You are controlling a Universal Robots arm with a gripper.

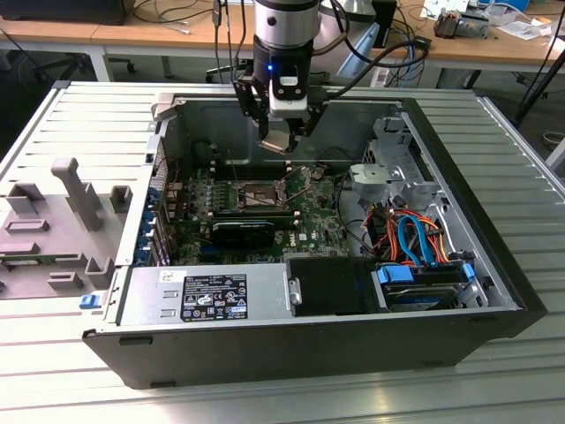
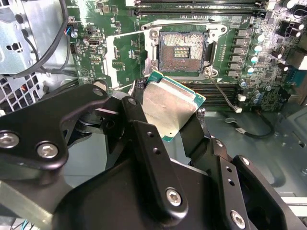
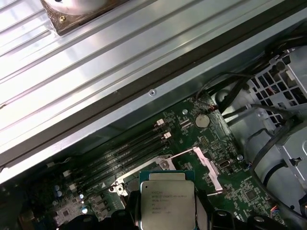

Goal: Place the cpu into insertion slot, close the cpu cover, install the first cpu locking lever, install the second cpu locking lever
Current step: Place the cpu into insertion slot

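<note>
Green-edged and silver-topped, the cpu (image 2: pixel 175 103) is clamped by its sides in the gripper (image 2: pixel 169 115), hanging over the motherboard (image 2: pixel 91 67) just short of the insertion slot (image 2: pixel 183 50). The slot lies bare near the board's middle, with the cpu cover (image 2: pixel 110 60) swung up beside it. To seat it well, I'd say the chip needs to be level and square over the socket, then lowered straight, never slid across the contacts.
</note>
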